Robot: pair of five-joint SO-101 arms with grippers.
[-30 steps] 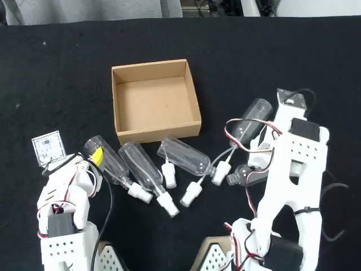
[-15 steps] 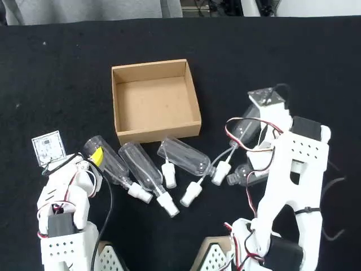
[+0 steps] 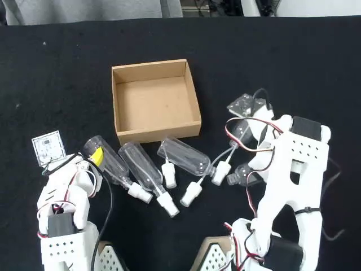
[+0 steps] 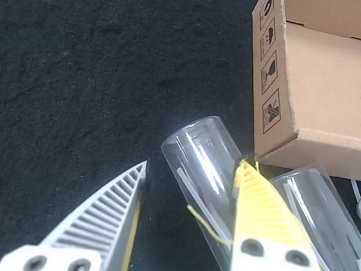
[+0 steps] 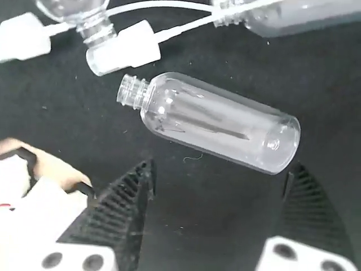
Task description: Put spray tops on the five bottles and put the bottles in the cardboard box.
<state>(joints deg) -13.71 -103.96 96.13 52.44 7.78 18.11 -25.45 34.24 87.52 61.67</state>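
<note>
The table (image 3: 282, 51) is wearing a black cloth that is looking matt and faintly fuzzy, with specks of lint. The cardboard box (image 3: 158, 131) is showing dull brown paperboard, smooth and unglazed. The bottles (image 5: 214, 121) are gleaming as clear glossy plastic, and the spray tops (image 5: 124, 53) are looking milky white and smooth. The right gripper (image 5: 221, 166) is showing black ribbed plastic, the left gripper (image 4: 193, 164) ribbed grey and yellow plastic. The arm shells (image 3: 296, 169) are looking like matt white plastic.

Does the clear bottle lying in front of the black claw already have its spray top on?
No, the bottle lying ahead of the right gripper has a bare, uncapped threaded neck.
</note>
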